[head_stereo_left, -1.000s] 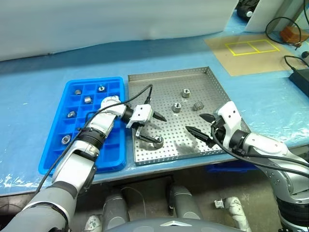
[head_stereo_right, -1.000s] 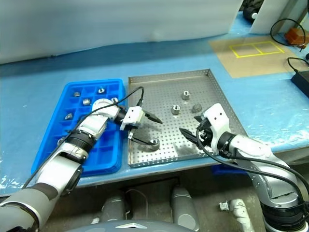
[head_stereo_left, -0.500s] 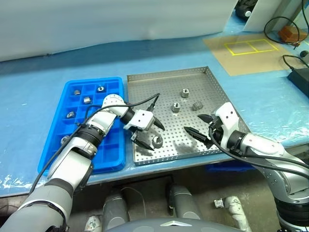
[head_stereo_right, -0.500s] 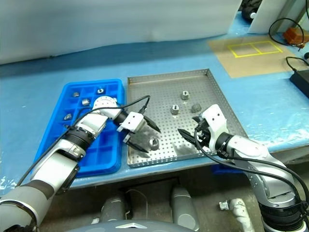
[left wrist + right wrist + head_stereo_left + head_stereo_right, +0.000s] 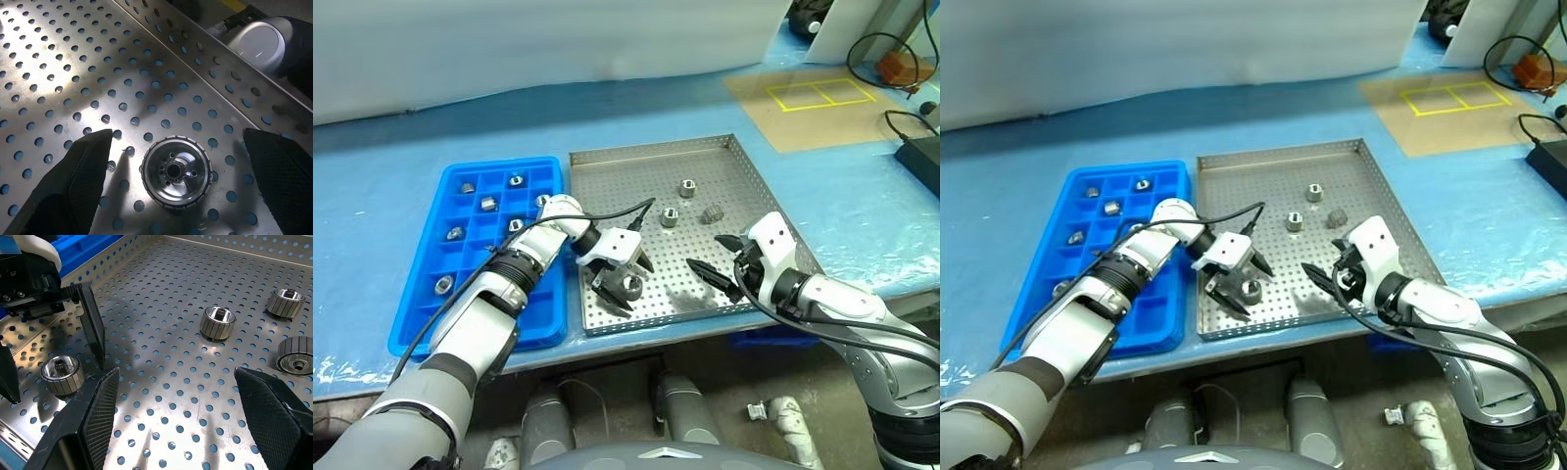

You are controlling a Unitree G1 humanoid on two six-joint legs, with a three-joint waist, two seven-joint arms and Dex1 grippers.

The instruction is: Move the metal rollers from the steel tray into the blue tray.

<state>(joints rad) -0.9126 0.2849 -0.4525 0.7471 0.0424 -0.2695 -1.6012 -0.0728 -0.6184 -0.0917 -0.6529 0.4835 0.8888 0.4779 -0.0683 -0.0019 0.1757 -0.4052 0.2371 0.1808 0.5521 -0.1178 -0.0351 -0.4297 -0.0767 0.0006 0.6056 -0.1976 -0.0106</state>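
Note:
Four metal rollers lie in the steel tray (image 5: 636, 171): three at mid-tray (image 5: 687, 187) (image 5: 671, 217) (image 5: 713, 212) and one near the front edge (image 5: 631, 287). My left gripper (image 5: 630, 285) is open and lowered over that front roller (image 5: 177, 171), one finger (image 5: 73, 181) on each side and neither touching it. My right gripper (image 5: 703, 251) hovers open and empty over the tray's front right, its fingers (image 5: 93, 416) pointing toward the left gripper. The blue tray (image 5: 421, 338) lies left of the steel tray, with several rollers (image 5: 487, 204) in its compartments.
Both trays sit on a blue-covered table near its front edge. A tan board with yellow rectangles (image 5: 813, 98) lies at the back right. Black cables and a dark device (image 5: 918, 147) sit at the far right edge.
My left gripper has sunk and turned, so its open fingers now straddle the front roller. The right gripper has stayed where it was.

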